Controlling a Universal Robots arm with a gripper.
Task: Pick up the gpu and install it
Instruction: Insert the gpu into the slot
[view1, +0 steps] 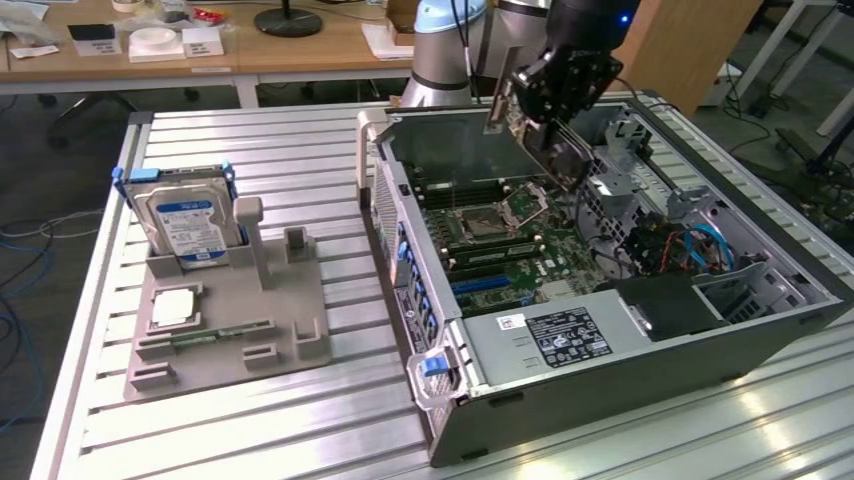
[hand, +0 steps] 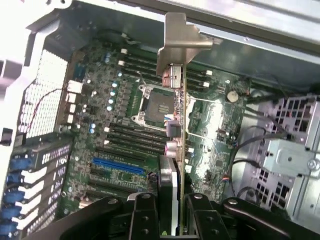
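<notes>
An open computer case (view1: 400, 215) lies on its side on a ribbed metal counter (view1: 267, 430). Above the case's open side, the tool (view1: 550, 125) is closed narrowly on the gpu (view1: 571, 160), holding the card on edge in the air, clear of the motherboard (view1: 501, 240) below. In the wrist view the black fingers (hand: 145, 215) clamp the card's near end, and its pale metal bracket (hand: 175, 45) sits at the far end, near the case's wall.

Under the card lie the processor socket (hand: 155, 105), rows of dark slots and one blue slot (hand: 117, 165). Loose cables (hand: 250, 145) and a metal drive cage (hand: 290, 155) crowd one side of the board. A power supply (view1: 561, 335) fills the near corner of the case.

Well apart, toward the exterior view's left, a grey fixture (view1: 287, 300) holds an upright hard drive (view1: 194, 225) and a green memory stick (view1: 200, 337). Bare counter lies between the fixture and the case.
</notes>
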